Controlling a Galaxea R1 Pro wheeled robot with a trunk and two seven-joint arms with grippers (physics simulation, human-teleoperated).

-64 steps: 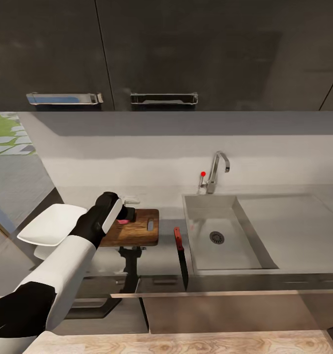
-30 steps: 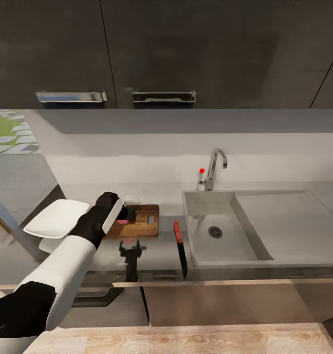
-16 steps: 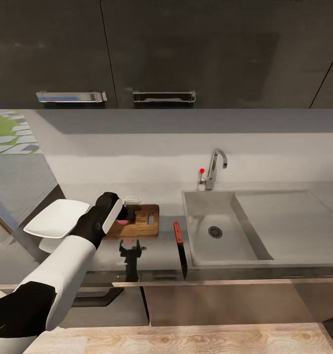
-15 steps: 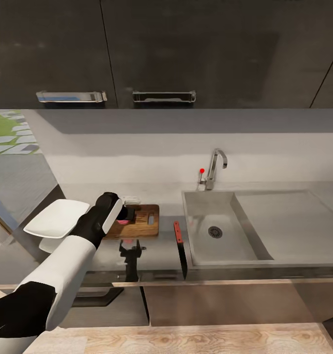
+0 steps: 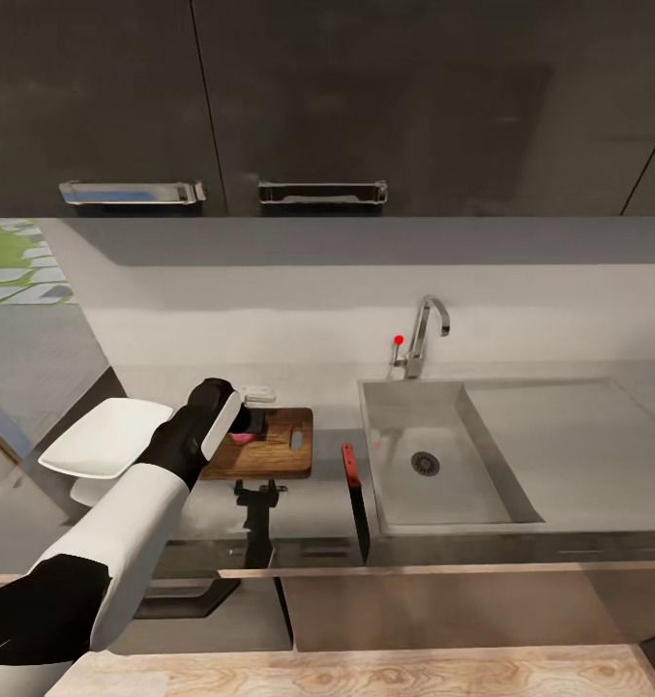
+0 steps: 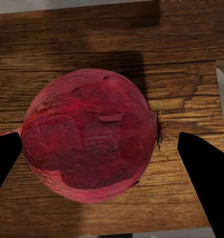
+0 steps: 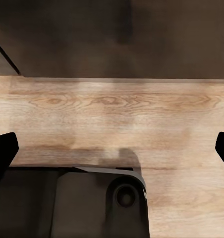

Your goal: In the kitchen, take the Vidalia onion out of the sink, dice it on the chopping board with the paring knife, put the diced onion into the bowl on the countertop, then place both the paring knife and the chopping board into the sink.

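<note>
The pinkish-red Vidalia onion lies whole on the brown chopping board. My left gripper is open around it, one finger at its side and the other a small gap away. From the head camera, the left gripper hangs over the back-left part of the board, with the onion peeking out beneath it. The paring knife lies on the countertop between board and sink, red handle away from me. The white bowl stands left of the board. My right gripper is open.
A chrome tap with a red knob stands behind the basin, and a flat drainboard lies to its right. Dark wall cabinets hang above. The right wrist camera looks down at the wooden floor and the robot's dark base.
The whole picture has shifted slightly, so the camera has moved. The left arm, onion, board, knife and bowl keep their places relative to each other.
</note>
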